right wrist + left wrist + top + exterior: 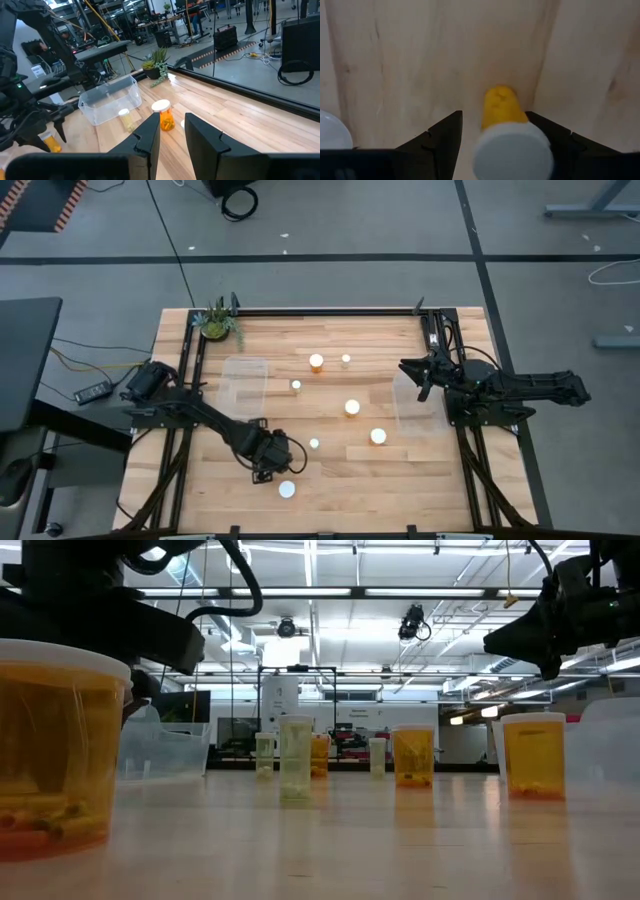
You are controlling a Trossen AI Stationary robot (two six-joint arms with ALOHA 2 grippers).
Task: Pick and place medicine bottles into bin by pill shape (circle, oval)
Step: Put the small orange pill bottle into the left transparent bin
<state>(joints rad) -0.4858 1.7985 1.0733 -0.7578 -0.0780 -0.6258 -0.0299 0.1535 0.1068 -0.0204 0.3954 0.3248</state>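
Several amber medicine bottles with white caps stand upright on the wooden table, among them ones at the far middle (pixel 316 362), the centre (pixel 352 408) and the near edge (pixel 287 489). My left gripper (pixel 268 465) is near the table's front, part open around one more bottle (pixel 504 107). That bottle is hidden under the gripper in the high view. It also shows in the right wrist view (pixel 51 143). My right gripper (pixel 420 375) is open and empty, up over the far end of the right clear bin (pixel 415 410). My left gripper has the medicine bottle between its two fingers, which point down from above. One finger (pixel 547 132) is beside the amber body (pixel 520 117) just under the cap. The white cap (pixel 512 152) hides the rest of the body. In the right wrist view the bottle sits tilted.
A clear bin (pixel 245 385) stands left of centre and another at the right. A green potted plant (pixel 218 320) stands at the far left corner. Black frame rails run along the table's sides. The nearest standing bottle (pixel 60 745) is just beside my left gripper.
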